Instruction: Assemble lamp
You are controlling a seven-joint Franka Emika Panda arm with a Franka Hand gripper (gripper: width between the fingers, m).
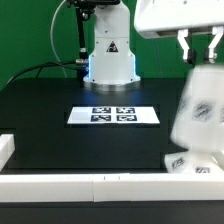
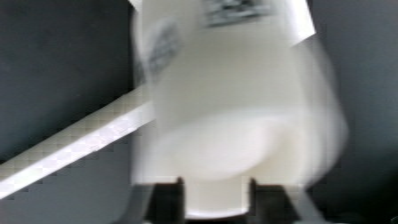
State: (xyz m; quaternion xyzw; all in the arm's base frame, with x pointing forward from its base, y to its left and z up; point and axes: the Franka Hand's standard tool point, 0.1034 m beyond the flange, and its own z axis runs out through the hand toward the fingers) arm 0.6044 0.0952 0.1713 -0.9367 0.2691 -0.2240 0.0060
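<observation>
- The white two-finger tool (image 1: 200, 52) hangs from the robot arm above the near right part of the black counter (image 1: 60, 110), as the exterior view shows it.
- A large tapered matte white plastic lamp shade (image 1: 200, 112) with black-and-white square tags is just below its fingers (image 1: 185, 47), motion-blurred in both views.
- In the wrist view the dark fingertips (image 2: 164, 200) stand on either side of the shade (image 2: 222, 110), letting go of its white wall.
- Under the shade, at the counter's near right corner, a matte white wedge-like lamp base (image 1: 190, 165) rests; whether shade and base touch cannot be told through the blur.
- The thin flat white marker board (image 1: 113, 115) lies at the counter's middle, well apart from the shade.
- A low white rail (image 1: 90, 184) runs along the counter's near edge.
- The arm's white pedestal (image 1: 110, 55) stands at the far edge.
</observation>
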